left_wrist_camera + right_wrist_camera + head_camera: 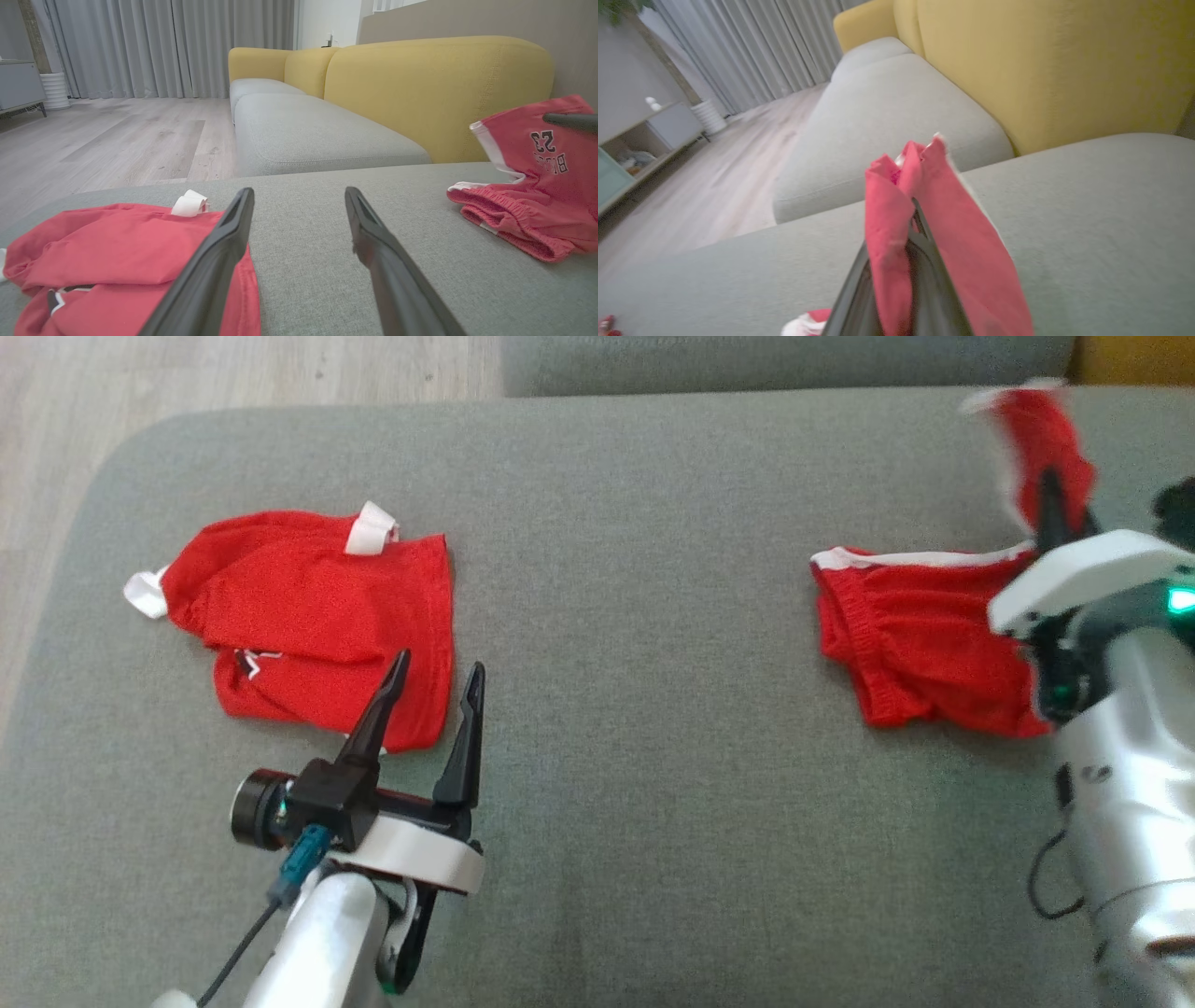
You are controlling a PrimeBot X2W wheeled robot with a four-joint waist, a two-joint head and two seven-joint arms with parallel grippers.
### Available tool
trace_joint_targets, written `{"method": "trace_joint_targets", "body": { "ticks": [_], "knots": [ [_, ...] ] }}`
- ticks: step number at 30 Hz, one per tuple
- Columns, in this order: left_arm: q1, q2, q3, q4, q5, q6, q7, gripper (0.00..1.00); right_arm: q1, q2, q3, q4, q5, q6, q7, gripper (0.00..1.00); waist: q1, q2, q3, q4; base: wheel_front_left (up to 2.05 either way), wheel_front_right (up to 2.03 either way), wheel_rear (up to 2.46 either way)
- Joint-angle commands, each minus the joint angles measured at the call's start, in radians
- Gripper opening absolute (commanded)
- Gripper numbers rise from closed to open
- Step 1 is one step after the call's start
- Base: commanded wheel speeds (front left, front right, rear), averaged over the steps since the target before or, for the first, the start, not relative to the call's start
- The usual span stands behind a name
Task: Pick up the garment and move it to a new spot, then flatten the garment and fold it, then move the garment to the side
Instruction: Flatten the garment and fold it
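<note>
The garment (920, 644), red shorts with white trim, lies at the right of the grey sofa cushion (635, 616). My right gripper (1047, 483) is shut on one edge of it and holds that edge up off the seat, while the rest rests on the cushion. In the right wrist view the red fabric (957, 233) drapes over both sides of the shut right gripper (916, 207). In the left wrist view the shorts (537, 186) show a printed number. My left gripper (434, 681) stands open and empty beside a second red garment (308, 616), which lies folded at the left.
The cushion's rounded left edge (84, 551) drops to a wooden floor (117, 135). A yellow backrest (420, 93) rises behind the seat, with another grey seat (303, 130) beyond. A low cabinet (644, 135) stands by the curtains.
</note>
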Motion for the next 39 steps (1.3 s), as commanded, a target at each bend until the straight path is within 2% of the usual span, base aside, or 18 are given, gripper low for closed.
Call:
{"method": "trace_joint_targets", "body": {
  "ticks": [1, 5, 10, 12, 18, 19, 20, 21, 24, 26, 30, 34, 39],
  "knots": [
    [-0.014, 0.009, 0.043, -0.024, 0.005, -0.003, -0.009, 1.00, 0.008, 0.021, 0.058, -0.067, 0.043, -0.001, -0.005, 0.00, 0.0001, 0.0000, -0.015, 0.001, 0.00, 0.00, 0.00],
    [0.002, 0.009, 0.040, -0.019, 0.005, -0.006, -0.009, 1.00, 0.069, 0.060, 0.190, -0.152, 0.121, -0.001, 0.008, 0.00, 0.0001, 0.0000, -0.038, 0.011, 0.00, 0.00, 0.00],
    [0.016, 0.012, 0.042, -0.019, 0.003, -0.005, -0.009, 1.00, 0.157, 0.061, 0.353, -0.209, 0.153, -0.001, 0.035, 0.00, 0.0001, 0.0000, -0.058, 0.026, 0.00, 0.00, 0.00],
    [0.025, 0.016, 0.045, -0.021, 0.001, -0.004, -0.009, 1.00, 0.204, 0.039, 0.431, -0.232, 0.156, -0.001, 0.046, 0.00, 0.0001, 0.0000, -0.065, 0.028, 0.00, 0.00, 0.00],
    [0.042, 0.018, 0.046, -0.021, -0.004, 0.001, -0.009, 1.00, 0.269, -0.010, 0.557, -0.221, 0.097, -0.001, 0.062, 0.00, 0.0001, 0.0000, -0.071, 0.016, 0.00, 0.00, 0.00],
    [0.043, 0.018, 0.046, -0.020, -0.005, 0.001, -0.009, 1.00, 0.273, -0.018, 0.576, -0.215, 0.070, -0.001, 0.057, 0.12, 0.0001, 0.0000, -0.069, 0.012, 0.00, 0.00, 0.00],
    [0.042, 0.018, 0.046, -0.020, -0.006, 0.001, -0.009, 1.00, 0.274, -0.023, 0.585, -0.209, 0.046, -0.001, 0.046, 1.00, 0.0001, 0.0000, -0.067, 0.007, 0.00, 0.00, 0.00],
    [0.039, 0.017, 0.046, -0.020, -0.007, 0.001, -0.009, 1.00, 0.274, -0.024, 0.586, -0.203, 0.025, -0.001, 0.031, 1.00, 0.0001, 0.0000, -0.066, 0.003, 0.00, 0.00, 0.00],
    [0.031, 0.015, 0.045, -0.022, -0.008, 0.000, -0.009, 1.00, 0.275, -0.013, 0.544, -0.188, -0.013, -0.001, -0.029, 1.00, 0.0001, 0.0000, -0.063, -0.011, 0.00, 0.00, 0.00],
    [0.027, 0.012, 0.049, -0.028, -0.011, 0.003, -0.009, 1.00, 0.277, 0.002, 0.461, -0.192, -0.063, -0.001, -0.112, 1.00, 0.0001, 0.0000, -0.063, -0.030, 0.00, 0.00, 0.00],
    [0.021, 0.013, 0.059, -0.037, -0.013, 0.006, -0.009, 1.00, 0.295, 0.028, 0.352, -0.227, -0.119, -0.001, -0.165, 1.00, 0.0001, 0.0000, -0.063, -0.049, 0.00, 0.00, 0.00],
    [0.019, 0.015, 0.064, -0.046, -0.009, 0.006, -0.009, 1.00, 0.357, 0.072, 0.204, -0.335, -0.199, -0.001, -0.187, 1.00, 0.0001, 0.0000, -0.058, -0.075, 0.00, 0.00, 0.00],
    [0.017, 0.010, 0.062, -0.047, -0.003, 0.002, -0.009, 1.00, 0.475, 0.119, 0.073, -0.532, -0.261, -0.001, -0.189, 1.00, 0.0001, 0.0000, -0.044, -0.091, 0.00, 0.00, 0.00]
  ]
}}
